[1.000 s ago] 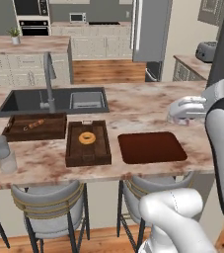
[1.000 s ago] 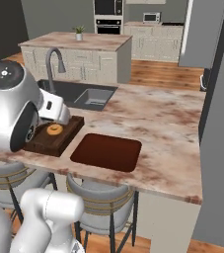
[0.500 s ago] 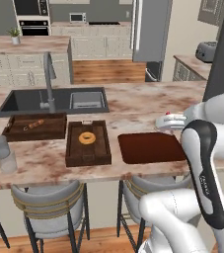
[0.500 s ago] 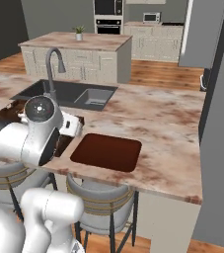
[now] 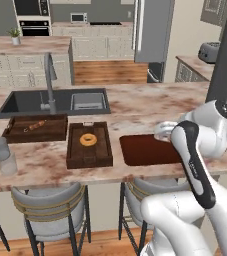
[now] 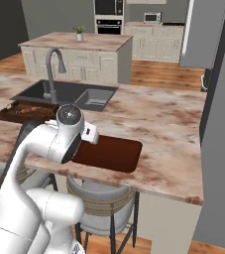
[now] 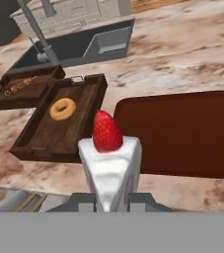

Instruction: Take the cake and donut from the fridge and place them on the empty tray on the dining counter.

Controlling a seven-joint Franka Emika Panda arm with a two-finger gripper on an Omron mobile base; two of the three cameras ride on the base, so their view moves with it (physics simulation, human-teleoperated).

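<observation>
We see our gripper [image 7: 111, 200] clamped on the cake [image 7: 110, 165], a white slice with a red berry on top, held above the dining counter [image 7: 182, 59] just beside the near left corner of the reddish-brown tray [image 7: 187, 133]. A pale ring donut [image 7: 62, 108] lies in the dark wooden tray [image 7: 42, 141] left of the reddish-brown tray.

Arm [image 5: 192, 160] reaching over dining counter [image 5: 140, 102].
Its elbow is covering the right end of the reddish-brown tray [image 5: 145, 149]; boxy tray [image 5: 89, 145] is sitting left, holding a pale donut [image 5: 88, 139].
</observation>
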